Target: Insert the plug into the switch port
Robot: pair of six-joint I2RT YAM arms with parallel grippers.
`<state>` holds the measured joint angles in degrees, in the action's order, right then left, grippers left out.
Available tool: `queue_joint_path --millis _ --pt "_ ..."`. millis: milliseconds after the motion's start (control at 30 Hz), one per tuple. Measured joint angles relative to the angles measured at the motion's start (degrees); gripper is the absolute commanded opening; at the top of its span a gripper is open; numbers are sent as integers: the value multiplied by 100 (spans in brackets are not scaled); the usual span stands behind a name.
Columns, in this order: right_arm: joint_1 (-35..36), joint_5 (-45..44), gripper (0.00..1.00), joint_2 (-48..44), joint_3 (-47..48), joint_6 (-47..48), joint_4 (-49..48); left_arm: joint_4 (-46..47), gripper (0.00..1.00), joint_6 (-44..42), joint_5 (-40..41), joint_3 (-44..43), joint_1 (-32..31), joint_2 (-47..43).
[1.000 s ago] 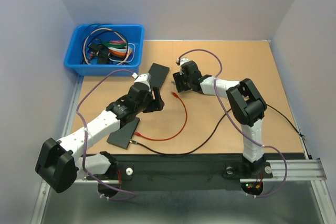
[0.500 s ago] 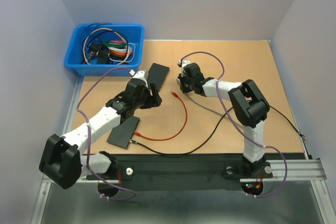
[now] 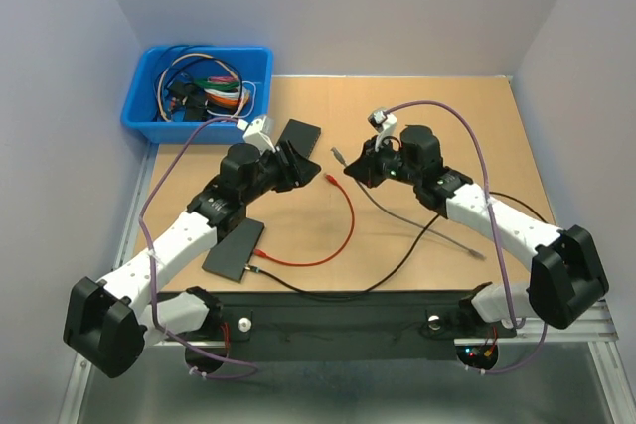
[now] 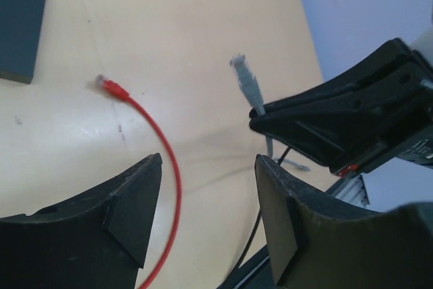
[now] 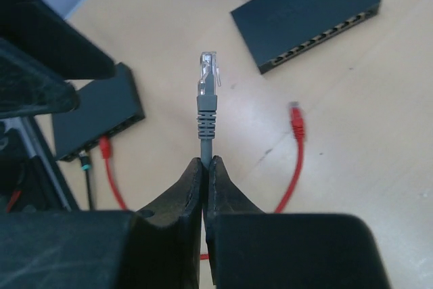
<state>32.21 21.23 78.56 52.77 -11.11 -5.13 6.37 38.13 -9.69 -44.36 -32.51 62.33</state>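
My right gripper [image 5: 205, 162] is shut on a grey cable just behind its clear-tipped plug [image 5: 208, 78], which sticks up past the fingertips. From above, that gripper [image 3: 360, 168] holds the plug [image 3: 339, 156] over the table's middle, right of the far black switch [image 3: 301, 139]. The right wrist view shows that switch [image 5: 304, 15] and its row of ports. My left gripper [image 4: 206, 194] is open with nothing between its fingers. From above, the left gripper [image 3: 294, 164] hovers beside the far switch, facing the grey plug [image 4: 245, 79].
A second black switch [image 3: 235, 250] lies near the left arm with a red cable [image 3: 343, 230] and a black cable [image 3: 397, 260] plugged in. The red cable's free plug [image 3: 330, 178] lies mid-table. A blue bin [image 3: 199, 91] of cables sits at the back left.
The right gripper shut on the grey cable and lifted its plug off the table while its arm swung out to the right. The left gripper moved back toward the far switch.
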Motion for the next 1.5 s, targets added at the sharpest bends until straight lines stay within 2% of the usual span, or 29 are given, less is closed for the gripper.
queue_joint_path --millis 200,367,533,900,1333,1433,1500 --pt "44 953 1 -417 -291 -271 -33 299 68 404 -201 155 0 -369" --pt "184 1294 1 -640 -341 -378 -9 586 68 654 -264 238 0 -645" --pt "295 1434 1 -675 -341 -411 2 841 68 785 -393 321 0 -501" --pt "527 1366 0 -675 -341 -411 4 1034 66 977 -514 452 -4 -334" --pt "841 621 0 -673 -341 -407 7 1182 58 1110 -514 562 -61 -275" --pt "914 417 0 -673 -341 -387 7 1185 56 1128 -514 564 -81 -251" --pt "953 275 0 -673 -341 -378 7 1182 50 1141 -514 564 -87 -234"
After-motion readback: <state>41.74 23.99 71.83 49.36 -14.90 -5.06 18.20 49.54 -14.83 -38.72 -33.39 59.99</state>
